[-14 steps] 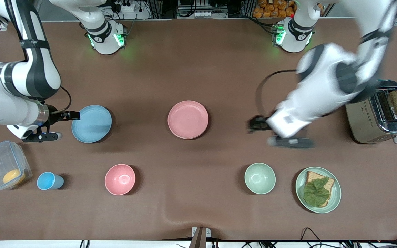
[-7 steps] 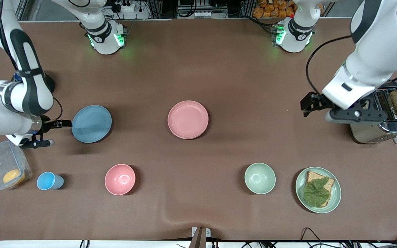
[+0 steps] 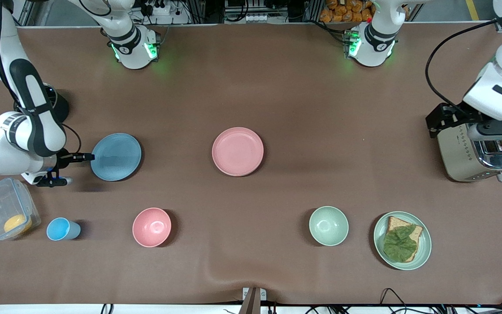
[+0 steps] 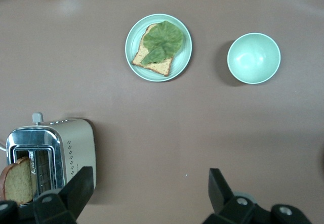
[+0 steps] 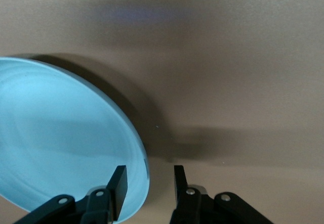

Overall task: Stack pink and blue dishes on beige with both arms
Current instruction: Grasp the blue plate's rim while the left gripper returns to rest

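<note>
The blue dish (image 3: pixel 116 157) lies flat toward the right arm's end of the table. My right gripper (image 3: pixel 86 157) is at its rim. In the right wrist view the blue dish (image 5: pixel 61 138) has one finger above it and one outside its edge. The right gripper (image 5: pixel 150 176) still shows a gap there, but it is closing. The pink dish (image 3: pixel 237 151) rests at the table's middle, untouched. The beige plate is out of view. My left gripper (image 3: pixel 440 120) hangs open beside the toaster (image 3: pixel 477 150), and the left gripper (image 4: pixel 150 181) has nothing between its fingers.
Nearer the front camera stand a clear container (image 3: pixel 5 213), a blue cup (image 3: pixel 61 229), a pink bowl (image 3: pixel 151 227), a green bowl (image 3: pixel 328 225) and a green plate with toast and a leaf (image 3: pixel 402 240). A bread slice (image 4: pixel 17 181) sticks out of the toaster.
The left arm has swung away from the table's middle to the toaster end. The right gripper's fingers have narrowed around the blue dish's rim.
</note>
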